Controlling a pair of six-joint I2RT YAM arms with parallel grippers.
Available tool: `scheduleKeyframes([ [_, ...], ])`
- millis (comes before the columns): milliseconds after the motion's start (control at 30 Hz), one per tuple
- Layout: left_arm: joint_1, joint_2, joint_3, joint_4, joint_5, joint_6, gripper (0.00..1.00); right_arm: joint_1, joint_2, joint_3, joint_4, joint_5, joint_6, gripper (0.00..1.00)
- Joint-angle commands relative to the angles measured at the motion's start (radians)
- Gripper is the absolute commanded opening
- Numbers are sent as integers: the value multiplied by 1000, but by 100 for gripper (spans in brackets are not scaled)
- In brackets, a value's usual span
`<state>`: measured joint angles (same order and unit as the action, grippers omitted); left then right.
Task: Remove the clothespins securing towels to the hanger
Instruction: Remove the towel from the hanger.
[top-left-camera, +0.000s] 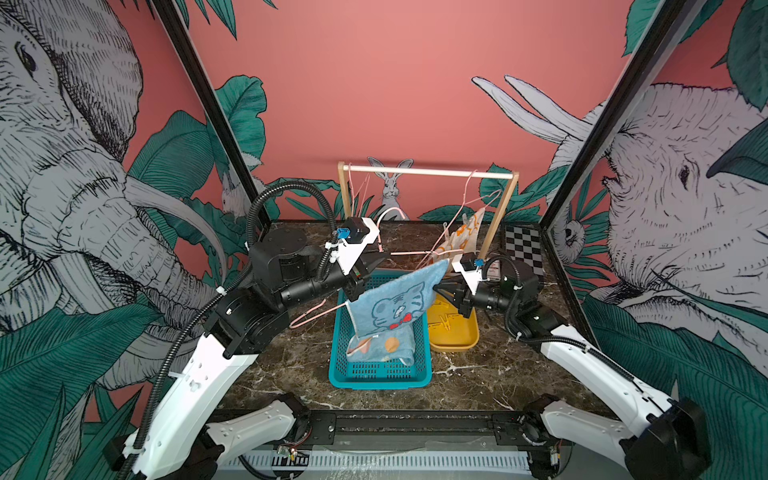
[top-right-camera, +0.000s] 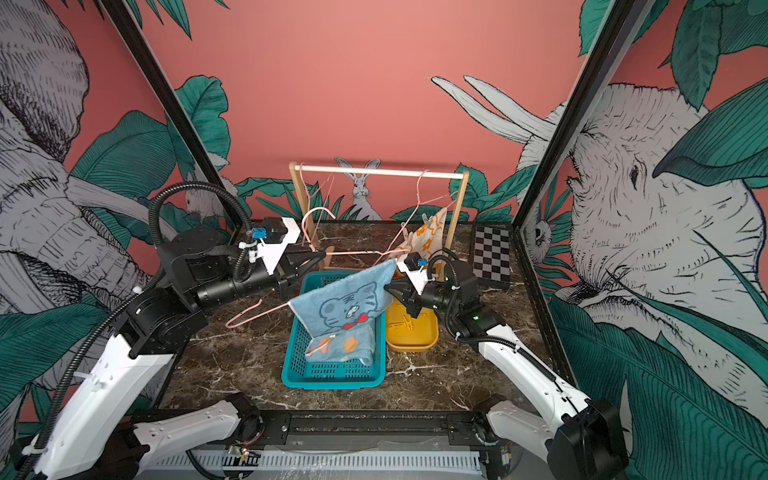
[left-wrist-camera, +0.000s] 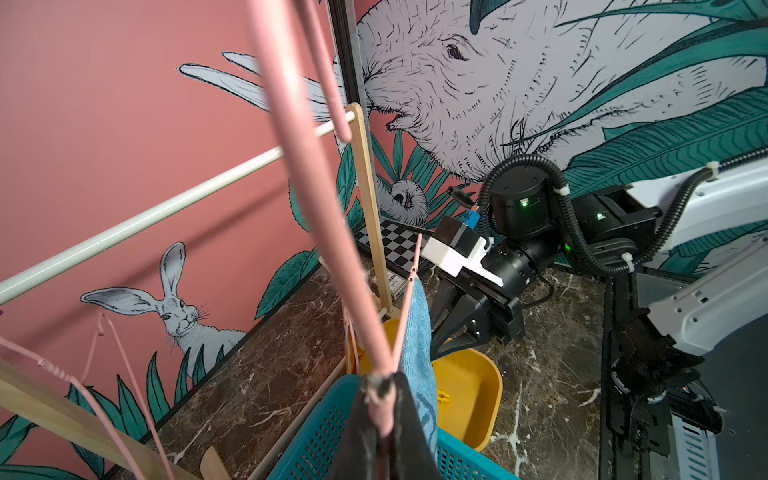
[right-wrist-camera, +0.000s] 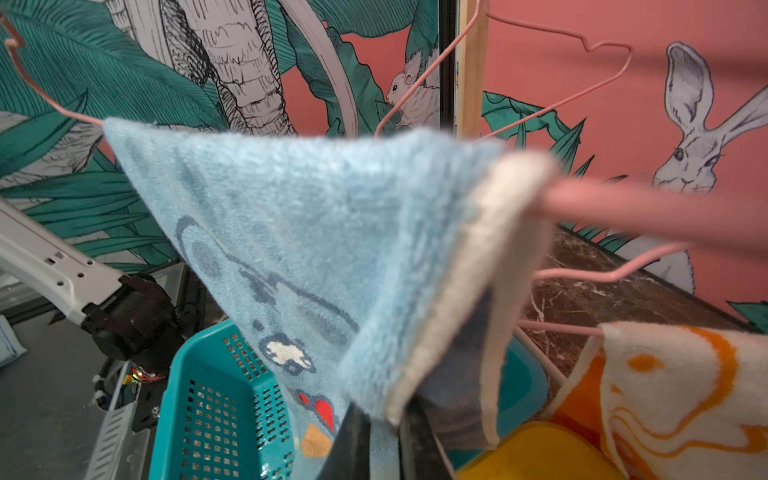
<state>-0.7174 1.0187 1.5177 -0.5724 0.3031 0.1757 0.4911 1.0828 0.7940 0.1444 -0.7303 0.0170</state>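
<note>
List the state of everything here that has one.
left gripper, shut on the pink hanger.
right gripper, closing on the tiger towel's edge.
tiger towel, draped over the pink hanger, above the basket.
spotted towel, lying in the basket.
flower towel, hanging on the rack.
clothespins, lying loose in the yellow tray.

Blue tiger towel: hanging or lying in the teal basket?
Hanging: the blue tiger towel drapes over the pink wire hanger, teal plastic basket below.

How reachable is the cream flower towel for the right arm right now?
Probably not yet: the right gripper is closing on the tiger towel. Once freed, likely yes; the cream towel hangs just behind it.
</note>
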Motion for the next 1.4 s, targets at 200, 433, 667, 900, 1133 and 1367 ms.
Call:
scheduleKeyframes([
  [200, 1, -36, -4, 80, -82, -10, 0, 9, -1, 22, 25, -47, -17, 0],
  [433, 1, -96, -63, 154, -241, -3, 0, 16, 11, 3, 3, -55, -17, 0],
  [667, 1, -156, -102, 197, -313, 16, 0, 43, 30, -11, -27, -65, -26, 0],
  [900, 1, -194, -117, 210, -385, 28, 0, 73, 39, -18, -80, -53, -49, 0],
  [1133, 1, -233, -134, 238, -463, 43, 0, 81, 37, -40, -106, -1, -49, 0],
  [1367, 1, -245, -137, 244, -504, 51, 0, 80, 38, -60, -129, 63, -45, 0],
])
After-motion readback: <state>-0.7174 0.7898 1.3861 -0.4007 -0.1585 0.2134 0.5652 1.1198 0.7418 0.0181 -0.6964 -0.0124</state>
